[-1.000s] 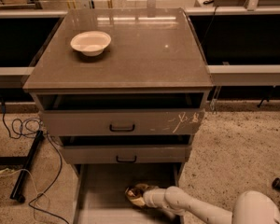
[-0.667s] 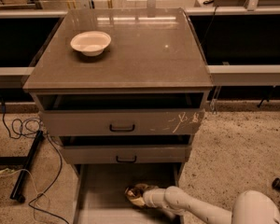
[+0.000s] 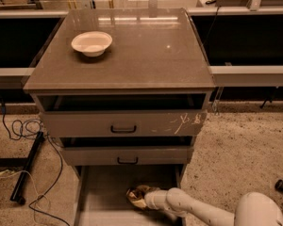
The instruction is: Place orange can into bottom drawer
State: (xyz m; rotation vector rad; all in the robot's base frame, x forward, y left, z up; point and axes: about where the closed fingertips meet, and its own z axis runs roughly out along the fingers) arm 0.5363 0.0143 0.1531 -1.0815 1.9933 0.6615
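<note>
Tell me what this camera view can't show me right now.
In the camera view:
Orange can: half covered by the gripper inside the bottom drawer; whether it touches the floor is unclear.
Bottom drawer: front end cut off by the lower edge.
Upper drawers: insides dark, under the cabinet top.

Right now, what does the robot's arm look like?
The arm is smooth, glossy white: rounded tube segments, with a bulbous joint lower right. No cables or markings show. Its tool sits in the bottom drawer, at the orange can.
</note>
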